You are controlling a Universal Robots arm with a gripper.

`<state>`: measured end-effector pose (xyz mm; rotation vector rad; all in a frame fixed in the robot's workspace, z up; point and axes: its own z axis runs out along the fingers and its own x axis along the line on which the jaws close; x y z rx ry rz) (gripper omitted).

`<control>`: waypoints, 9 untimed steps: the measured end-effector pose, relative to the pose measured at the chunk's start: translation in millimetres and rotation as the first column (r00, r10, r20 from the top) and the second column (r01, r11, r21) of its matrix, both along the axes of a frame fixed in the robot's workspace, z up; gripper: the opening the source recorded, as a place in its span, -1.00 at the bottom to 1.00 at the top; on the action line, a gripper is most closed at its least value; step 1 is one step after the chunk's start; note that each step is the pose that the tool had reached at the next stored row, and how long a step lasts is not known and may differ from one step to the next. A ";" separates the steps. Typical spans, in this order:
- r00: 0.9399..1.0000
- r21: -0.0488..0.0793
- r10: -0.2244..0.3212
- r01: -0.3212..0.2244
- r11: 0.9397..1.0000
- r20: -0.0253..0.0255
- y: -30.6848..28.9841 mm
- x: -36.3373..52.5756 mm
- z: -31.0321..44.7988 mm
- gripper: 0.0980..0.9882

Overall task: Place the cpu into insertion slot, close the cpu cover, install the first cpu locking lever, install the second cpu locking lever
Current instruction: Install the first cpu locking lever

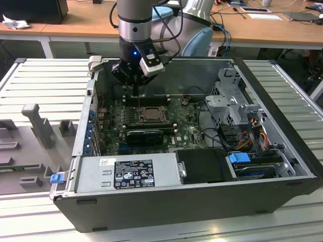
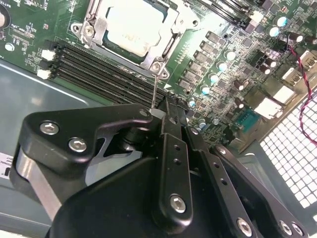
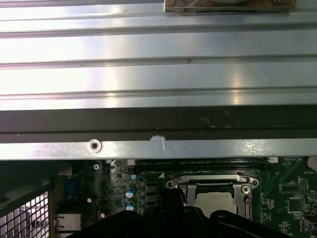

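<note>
The pincer (image 2: 161,113) grips a lever (image 2: 155,89) beside the seated cpu (image 2: 130,24).

This looks like a robotics lab or test workshop. 1 industrial robot arm (image 1: 135,20) hangs its tool (image 1: 135,84) over the motherboard (image 1: 151,118) of an open PC case (image 1: 192,201), where the power supply (image 1: 126,174) and wiring (image 1: 252,128) are exposed. The case lies on a bench (image 1: 45,75) of ribbed aluminium profile, with grey moulded fixtures (image 1: 35,121) beside it at the exterior view's left. Behind stand wooden desks (image 1: 81,22) with papers (image 1: 265,16), a black box (image 1: 35,10) and loose cables (image 1: 224,33), as in a shared working room.
</note>
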<state>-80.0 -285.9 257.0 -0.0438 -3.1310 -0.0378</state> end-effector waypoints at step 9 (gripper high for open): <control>1.000 0.000 0.000 0.000 1.000 0.000 0.0 5.0 -0.1 -0.98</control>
